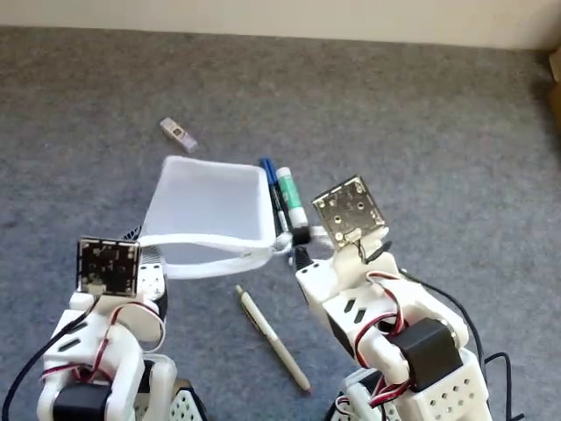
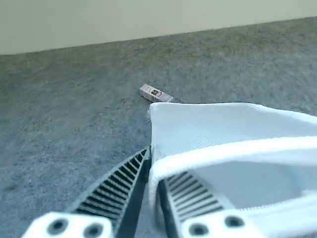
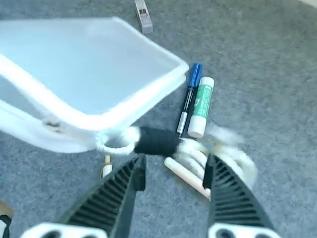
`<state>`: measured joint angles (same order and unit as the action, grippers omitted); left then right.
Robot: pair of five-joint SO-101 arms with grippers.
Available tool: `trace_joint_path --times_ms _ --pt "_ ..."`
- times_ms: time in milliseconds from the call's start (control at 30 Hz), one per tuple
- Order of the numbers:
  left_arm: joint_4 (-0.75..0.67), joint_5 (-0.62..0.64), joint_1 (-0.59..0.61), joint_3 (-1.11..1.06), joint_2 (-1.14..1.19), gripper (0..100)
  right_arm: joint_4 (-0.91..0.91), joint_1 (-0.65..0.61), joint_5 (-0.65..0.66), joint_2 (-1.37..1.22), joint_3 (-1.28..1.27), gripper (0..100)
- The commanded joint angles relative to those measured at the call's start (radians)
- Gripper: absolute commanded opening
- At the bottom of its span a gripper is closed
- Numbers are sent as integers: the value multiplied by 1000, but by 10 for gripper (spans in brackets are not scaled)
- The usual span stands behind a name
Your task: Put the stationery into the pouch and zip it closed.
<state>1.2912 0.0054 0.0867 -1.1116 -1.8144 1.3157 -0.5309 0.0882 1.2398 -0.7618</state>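
Shown against a grey carpet (image 1: 421,114) were two arms, one pouch and four loose pieces of stationery, all four outside the pouch. At the left, the left gripper (image 2: 154,167) was seen pressed together on the near left rim of the white translucent pouch (image 1: 206,206). The rim was pinched between its ribbed fingers, whose tips were partly hidden by the fabric. The pouch was held up above the carpet, between the two arms, with its mouth open.

Beyond its far left corner, well apart from both arms, one small labelled stick (image 1: 178,133) was laid. Print was carried on its wrapper but was too small to be read. Nearer than the pouch, one beige pen (image 1: 272,338) was laid slantwise between the arm bases, its far end close to the pouch's near edge.

Just beside the pouch's right side, one blue pen (image 1: 271,184) and one green-and-white stick (image 1: 292,197) were laid side by side. Whether they touched could not be told. White print was shown on the green band, but it was illegible.

At the right, the right gripper (image 3: 173,166) was seen spread, with nothing clasped. A black pull tab (image 3: 156,141) at the pouch's near right corner was found just ahead of its fingertips. A blurred white shape beside the tab could not be made out.
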Motion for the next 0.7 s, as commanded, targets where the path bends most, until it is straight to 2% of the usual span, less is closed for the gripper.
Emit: trace_joint_path --times_ms 0,133,300,433,667 --pt "-21 9 12 107 2 7 12 16 -32 2 68 181" --pt "-18 9 13 145 35 7 12 18 -37 -1 68 181" --pt "29 9 19 263 254 7 13 19 -35 -4 68 181" --pt "81 9 91 392 384 7 13 41 -34 -5 68 181" --pt "135 9 220 446 410 7 13 114 15 -7 61 181"
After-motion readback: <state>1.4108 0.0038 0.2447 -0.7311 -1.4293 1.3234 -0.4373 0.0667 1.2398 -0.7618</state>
